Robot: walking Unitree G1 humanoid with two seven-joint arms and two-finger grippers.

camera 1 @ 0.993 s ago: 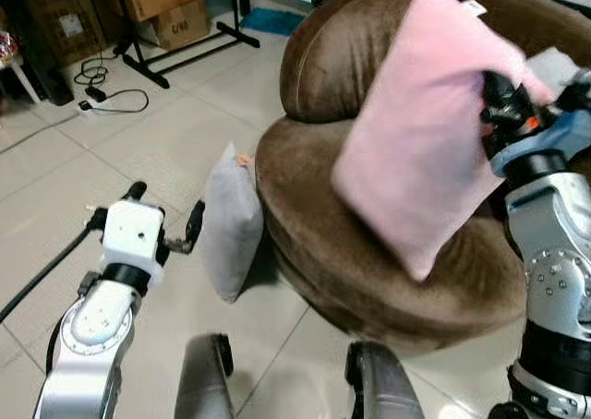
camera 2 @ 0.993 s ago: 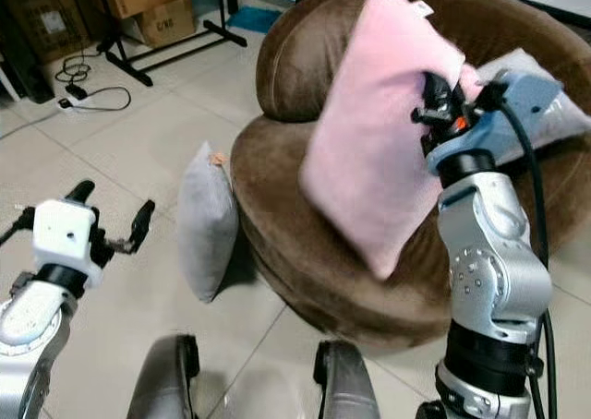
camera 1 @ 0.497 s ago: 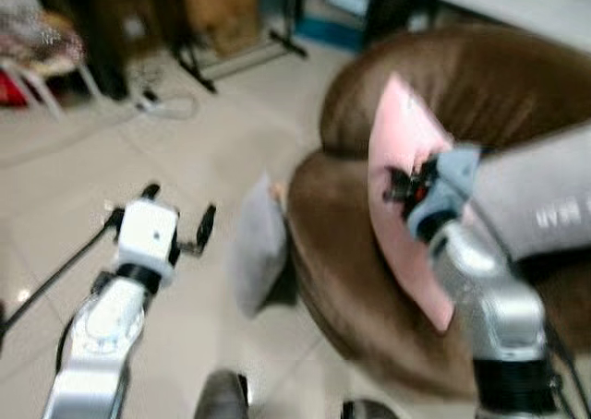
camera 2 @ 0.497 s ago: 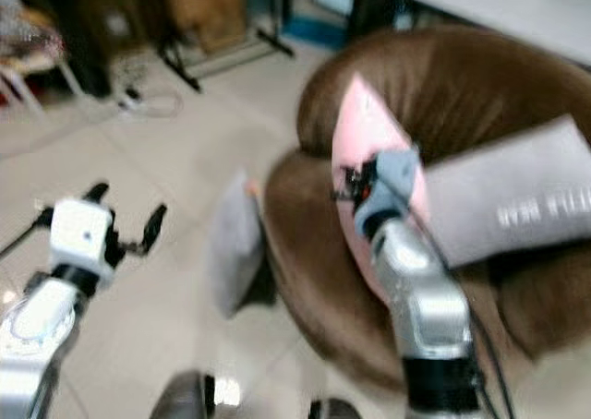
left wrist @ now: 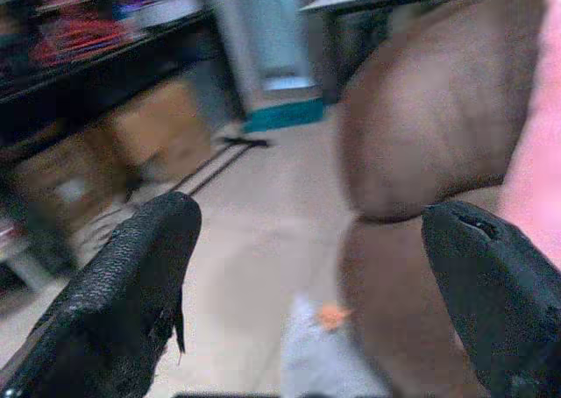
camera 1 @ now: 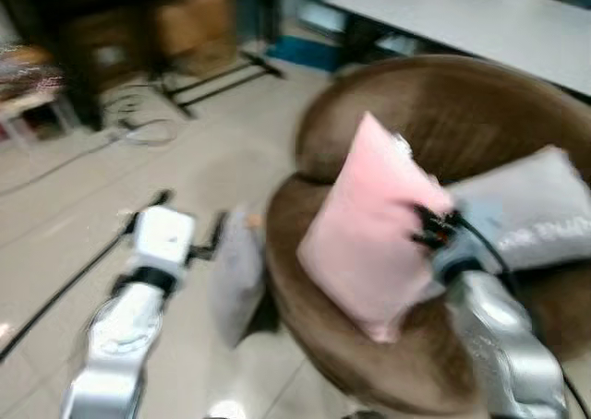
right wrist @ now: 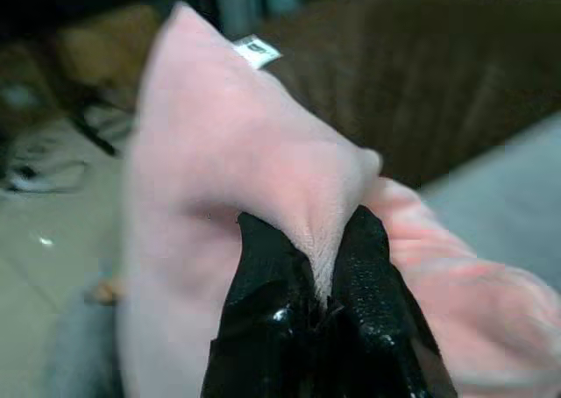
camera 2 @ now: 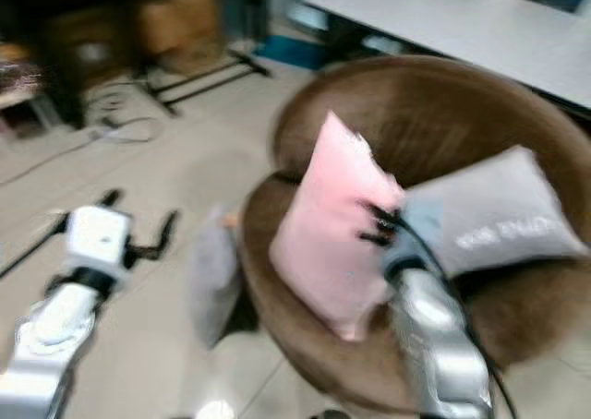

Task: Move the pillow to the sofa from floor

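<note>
Left arm: silver metal forearm, boxy white wrist housing, black collar ring behind it. Left gripper (camera 1: pixel 189 227): two long black fingers (left wrist: pixel 131 284) ahead of the housing, surface pebbled and matte, tips rounded. A thin black cable trails back from behind the housing.

Right arm: silver rounded forearm shell, pale blue wrist block directly behind the right gripper (right wrist: pixel 320 297). Black fittings with a small orange-red mark sit between block and pincer. Black cable loops off the wrist. Its fingers glossy black.

Frames blurred; screws not resolvable.
</note>
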